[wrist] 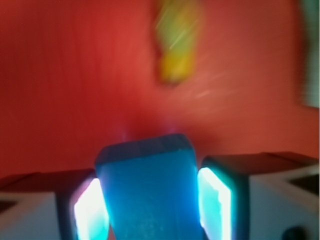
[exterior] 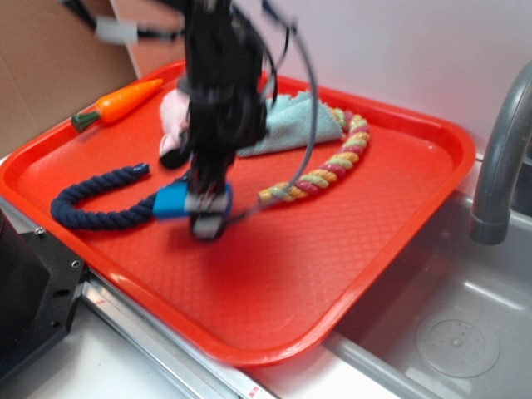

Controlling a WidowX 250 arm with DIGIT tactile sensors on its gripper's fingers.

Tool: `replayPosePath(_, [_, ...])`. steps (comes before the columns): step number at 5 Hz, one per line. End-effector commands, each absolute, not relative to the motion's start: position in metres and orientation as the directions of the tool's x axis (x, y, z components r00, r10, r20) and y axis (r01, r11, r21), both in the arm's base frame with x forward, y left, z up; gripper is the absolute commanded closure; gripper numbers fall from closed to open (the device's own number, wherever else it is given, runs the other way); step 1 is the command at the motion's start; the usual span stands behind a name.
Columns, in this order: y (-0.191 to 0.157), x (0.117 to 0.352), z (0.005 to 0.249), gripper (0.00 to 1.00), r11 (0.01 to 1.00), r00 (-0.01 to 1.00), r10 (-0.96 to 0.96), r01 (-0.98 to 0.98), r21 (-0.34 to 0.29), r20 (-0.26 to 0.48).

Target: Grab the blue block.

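In the exterior view the end effector hangs low over the red tray, blurred, with the blue block between its fingers; the block sticks out toward the left of the black arm. Whether the block rests on the tray or is lifted off it cannot be told through the blur. The navy rope lies curved on the tray just left of the block, its near end reaching right up to it. On the other side of the block a yellow, pink and green rope arcs across the tray, one end near the end effector. Behind the block, partly hidden by the arm, lie a light blue cloth and a pink thing that is too blurred to name. A toy carrot sits at the tray's far left rim, well apart from the block. A grey faucet rises beyond the tray's right edge, over a metal sink.

In the wrist view the end effector is closed on the block, which fills the gap, each finger pad pressed to a side and glowing with blue light. Beyond the block the red tray is blurred, with a yellow-green smear above, likely the bright rope's end.
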State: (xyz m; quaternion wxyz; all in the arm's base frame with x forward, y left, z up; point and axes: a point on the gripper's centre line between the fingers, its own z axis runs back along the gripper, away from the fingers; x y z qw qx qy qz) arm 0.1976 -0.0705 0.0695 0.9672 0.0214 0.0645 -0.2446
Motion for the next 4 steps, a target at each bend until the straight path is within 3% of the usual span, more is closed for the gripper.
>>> replayPosePath(1, [-0.069,0.229,0.154,1.00,0.976,0.976,-0.216,0.216,-0.003,-0.015])
replayPosePath(2, [-0.068,0.220,0.179,1.00,1.000,1.000,0.014,-0.013,-0.012,0.025])
replayPosePath(3, [-0.068,0.212,0.186,1.00,0.991,0.989,0.136,-0.136,-0.013,0.052])
replayPosePath(4, [-0.064,0.206,0.188,1.00,0.995,0.991,0.089,-0.083,-0.064,0.099])
